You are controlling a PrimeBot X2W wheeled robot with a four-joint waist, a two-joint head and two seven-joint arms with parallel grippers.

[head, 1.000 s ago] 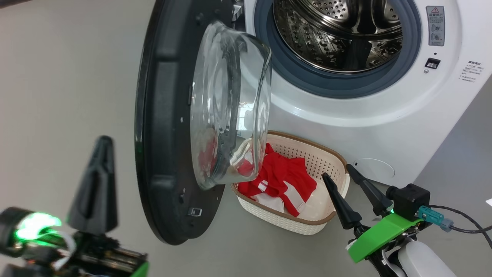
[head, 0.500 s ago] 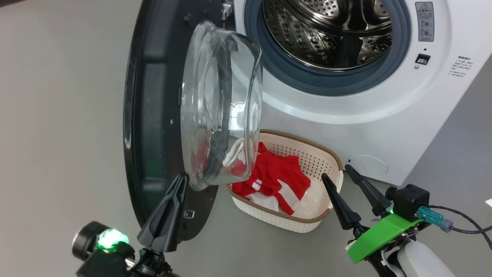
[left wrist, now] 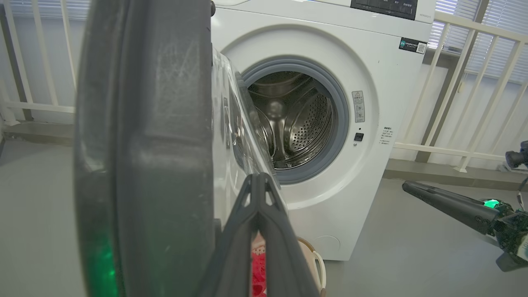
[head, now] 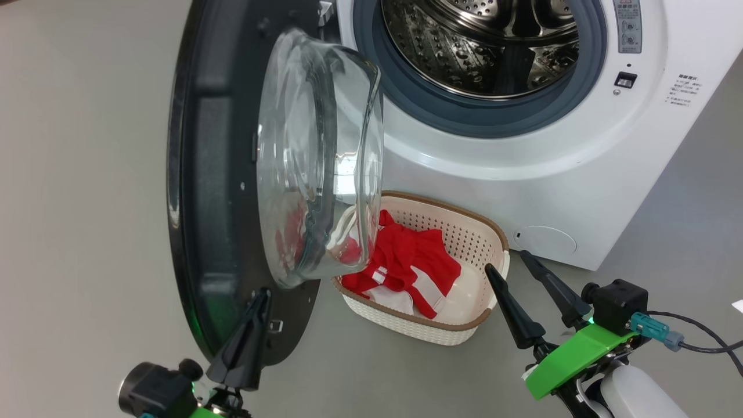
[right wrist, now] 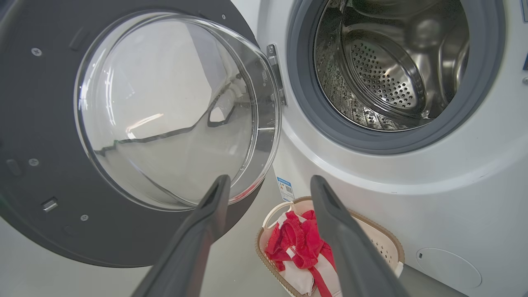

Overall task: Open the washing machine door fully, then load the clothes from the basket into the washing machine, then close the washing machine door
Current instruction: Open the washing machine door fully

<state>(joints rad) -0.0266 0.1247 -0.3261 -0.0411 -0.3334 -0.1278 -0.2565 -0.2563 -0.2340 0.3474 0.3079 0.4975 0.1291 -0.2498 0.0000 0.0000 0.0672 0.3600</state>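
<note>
Washing machine door [head: 215, 191] is opened wide; the clothes [head: 406, 261] are kept in the basket [head: 406, 328].
The door is swung out at the left of the washing machine [head: 522, 168]; the basket is placed on the floor [head: 87, 232] just before the machine, partly under the door's glass bowl [head: 313, 162]; the left tool [head: 264, 296] is pressed together, its tip seen against the door's lower inner face, contact cannot be told; the right tool [head: 505, 261] is spread and empty, just beside the basket's right end.

The glass bowl [head: 313, 162] of the open washing machine door [head: 215, 191] overhangs the basket's [head: 484, 313] left end. Beside the door, the drum mouth [head: 464, 52] is clear.
</note>
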